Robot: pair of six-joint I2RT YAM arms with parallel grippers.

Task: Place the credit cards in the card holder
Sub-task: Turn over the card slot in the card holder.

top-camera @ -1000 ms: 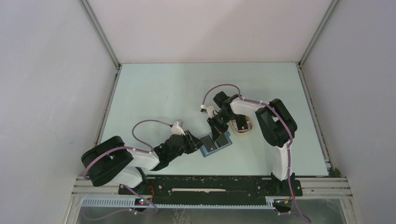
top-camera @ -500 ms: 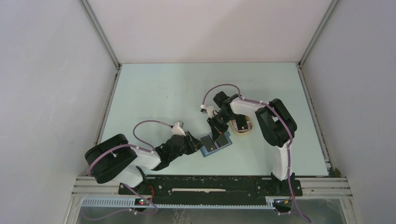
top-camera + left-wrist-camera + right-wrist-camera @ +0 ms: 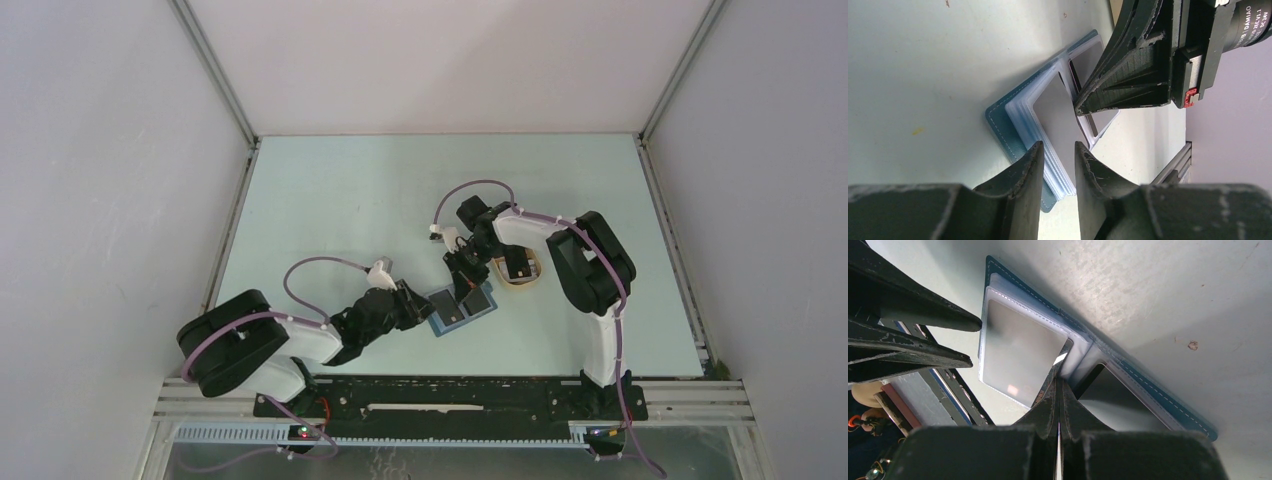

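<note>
step in hand: seating card in card holder (image 3: 1148,385). holder lies open, flat on table (image 3: 350,200), directly under right gripper (image 3: 1060,381). right jaws pressed together, tips at holder's fold. black stripe along edge of grey card (image 3: 1066,347) just ahead of tips, card in pocket; pinched or only pushed, cannot tell. grey card (image 3: 1018,355) sits pocketed on side toward left gripper (image 3: 1057,146). left jaws parted, tips at holder's outer edge, nothing seen clamped. next, likely: press grey card fully home, straight along pocket, left steadying holder.
</note>
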